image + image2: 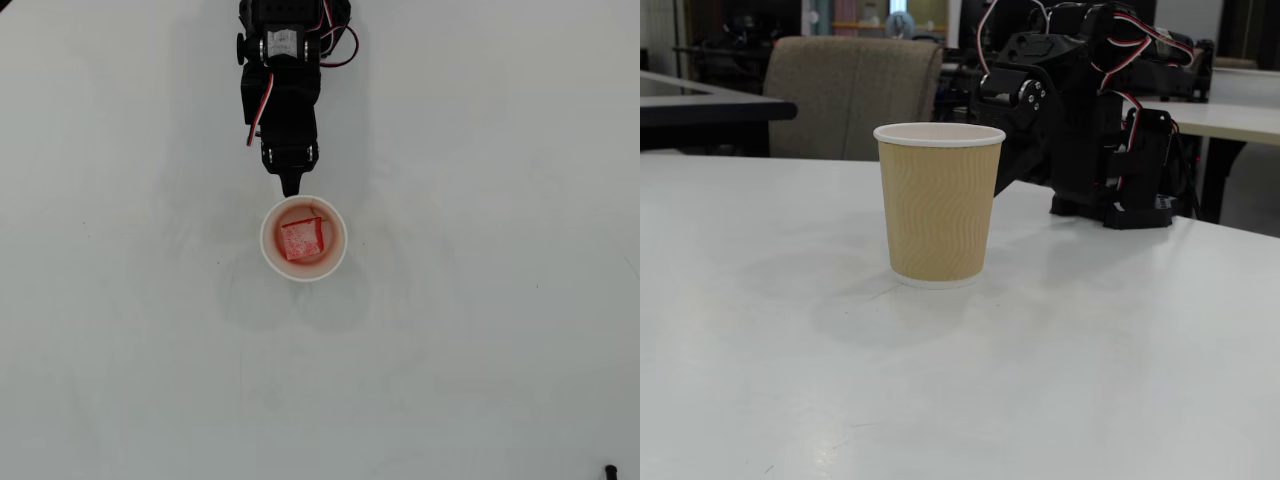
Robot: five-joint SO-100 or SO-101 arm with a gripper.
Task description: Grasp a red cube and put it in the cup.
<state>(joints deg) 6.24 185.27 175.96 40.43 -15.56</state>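
The red cube [301,239] lies inside the cup [272,222], on its bottom, tilted a little. In the fixed view the cup [938,210] stands upright with a tan rippled wall and a white rim, and the cube is hidden inside it. My gripper [290,188] is just beyond the cup's far rim in the overhead view. Its jaws are together and hold nothing. In the fixed view the gripper [1006,176] pokes out from behind the cup's right side, with the black arm folded low behind it.
The arm's base [1120,130] stands on the white table [120,330] behind the cup. A small black object [610,468] sits at the table's bottom right corner in the overhead view. A chair [855,95] and other tables stand beyond the table.
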